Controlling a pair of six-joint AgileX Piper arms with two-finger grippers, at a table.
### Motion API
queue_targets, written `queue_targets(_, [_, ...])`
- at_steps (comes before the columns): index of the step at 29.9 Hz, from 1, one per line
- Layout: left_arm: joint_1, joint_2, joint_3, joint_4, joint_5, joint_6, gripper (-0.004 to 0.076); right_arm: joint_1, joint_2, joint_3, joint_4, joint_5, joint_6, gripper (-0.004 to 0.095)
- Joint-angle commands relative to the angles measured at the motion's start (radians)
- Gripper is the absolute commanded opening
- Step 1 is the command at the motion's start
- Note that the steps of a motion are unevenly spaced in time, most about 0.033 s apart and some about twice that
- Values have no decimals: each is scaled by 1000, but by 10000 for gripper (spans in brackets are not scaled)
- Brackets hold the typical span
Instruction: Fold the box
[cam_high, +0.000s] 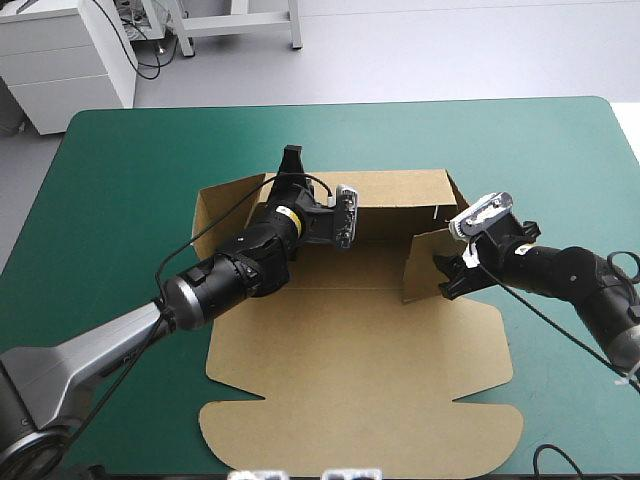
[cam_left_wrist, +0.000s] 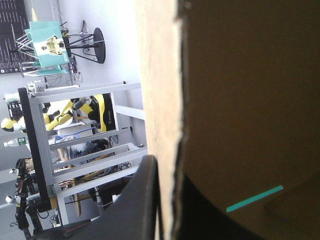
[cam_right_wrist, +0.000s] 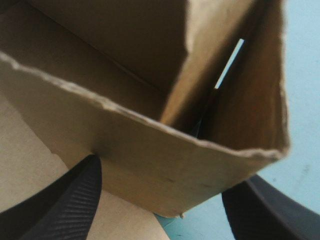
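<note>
Fingers (cam_left_wrist: 145, 200) of the left gripper (cam_high: 292, 158) pinch the box (cam_high: 360, 330); right gripper (cam_high: 447, 272) faces it, open.

Box (cam_high: 350, 330) plain brown; table cover (cam_high: 130, 170) teal-green; right gripper (cam_high: 448, 272) black, fingers (cam_right_wrist: 75, 200) seemingly fine-ribbed.

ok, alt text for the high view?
A partly folded brown cardboard box lies on the teal-green table cover. The left gripper grips its raised far wall; the open right gripper faces an upright side flap.

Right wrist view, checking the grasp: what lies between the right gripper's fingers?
Nothing; a raised wall of the box stands just beyond the open right gripper, shown in the right wrist view.
</note>
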Motion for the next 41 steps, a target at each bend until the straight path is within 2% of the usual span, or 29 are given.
queue_targets(1, [-4, -33, -21, 7, -26, -16, -8, -6, -30, -28, 34, 9, -17, 654])
queue_targets(6, [-4, -33, -21, 7, -34, -16, -8, -4, -26, -27, 100, 0, -69, 652])
queue_targets(9, [-6, -33, -21, 5, -44, -16, -8, -2, -3, 1, 233, -7, -186, 652])
queue_targets(12, [-6, -33, -21, -7, -39, -16, -8, -2, 25, 33, 359, -65, -300, 652])
queue_targets(16, [-6, -33, -21, -60, -30, 31, -6, -2, 38, 35, 445, -120, -392, 651])
queue_targets(19, [-10, -33, -21, -100, -32, 68, -6, -2, 38, 35, 499, -125, -466, 651])
queue_targets(24, [-35, -33, -21, -88, -35, 68, -6, -2, 40, 35, 504, -118, -474, 641])
queue_targets(27, [-44, -33, -21, -86, -41, 68, -6, -2, 42, 35, 504, -106, -474, 531])
queue_targets(34, [-44, -33, -21, -86, -17, 68, -7, -2, 42, 35, 497, -53, -482, 7])
queue_targets(41, [-44, -33, -21, -86, -14, 64, -7, -2, 42, 35, 497, -11, -482, -19])
